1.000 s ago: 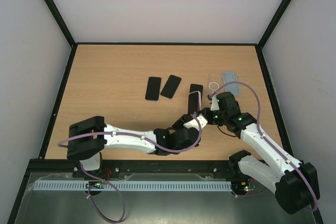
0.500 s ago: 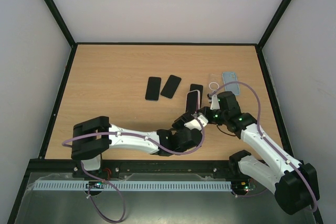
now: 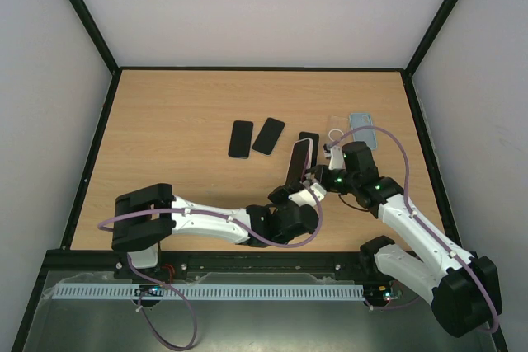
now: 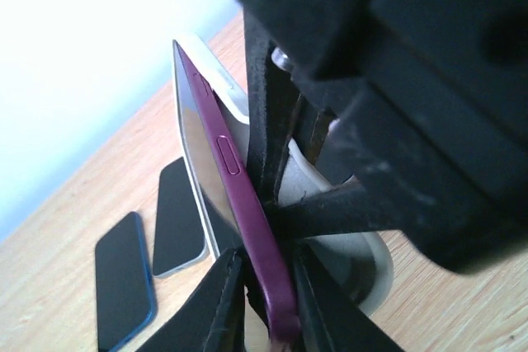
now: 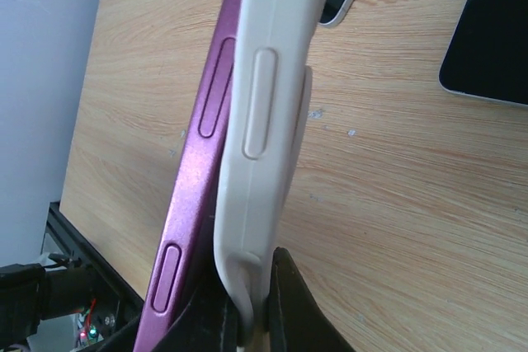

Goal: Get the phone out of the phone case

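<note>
Purple phone [image 4: 247, 212], held on edge above the desk [image 3: 181, 121] just 3 o'clock of centre: left claw [image 4: 268, 307] pinched onto its rim, right claw [image 5: 247, 311] clamped on the white phone case [image 5: 268, 105], opposed to peel them apart.

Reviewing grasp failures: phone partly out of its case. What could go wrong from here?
1. The left gripper grips the purple phone only by its thin edge; it could slip out.
2. The right gripper holds the white case by the rim of one long side, where it is pulled away from the phone, so pulling may twist both.
3. A drop could hit the black phones lying close by.
</note>
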{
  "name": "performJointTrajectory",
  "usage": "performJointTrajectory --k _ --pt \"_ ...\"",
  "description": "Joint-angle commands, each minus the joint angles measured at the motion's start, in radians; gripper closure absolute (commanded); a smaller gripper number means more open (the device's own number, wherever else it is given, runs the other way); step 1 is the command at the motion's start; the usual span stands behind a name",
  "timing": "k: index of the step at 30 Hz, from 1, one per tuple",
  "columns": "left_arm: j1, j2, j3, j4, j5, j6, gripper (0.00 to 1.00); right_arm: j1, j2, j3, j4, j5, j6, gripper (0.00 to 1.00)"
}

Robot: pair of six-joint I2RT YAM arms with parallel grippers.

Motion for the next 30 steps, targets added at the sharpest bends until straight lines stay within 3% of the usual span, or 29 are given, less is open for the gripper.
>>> performJointTrajectory --k 1,6,16,30 --pt "0.046 -0.039 -0.028 -0.084 -0.196 0.01 0.89 -0.001 -0.025 -0.004 -0.048 -0.043 -0.025 0.98" --pt "0.044 -0.105 -0.008 -0.099 -0.205 -0.038 0.97 -0.001 -0.017 0.008 -0.076 0.11 -0.042 0.98" --pt "0.023 -0.18 0.038 -0.122 -0.178 -0.078 0.98 -0.014 0.068 0.051 -0.112 0.494 -0.055 0.98" --pt "0.023 -0.246 0.004 -0.174 -0.147 -0.138 0.97 -0.069 0.039 0.115 -0.092 0.517 -0.09 0.98"
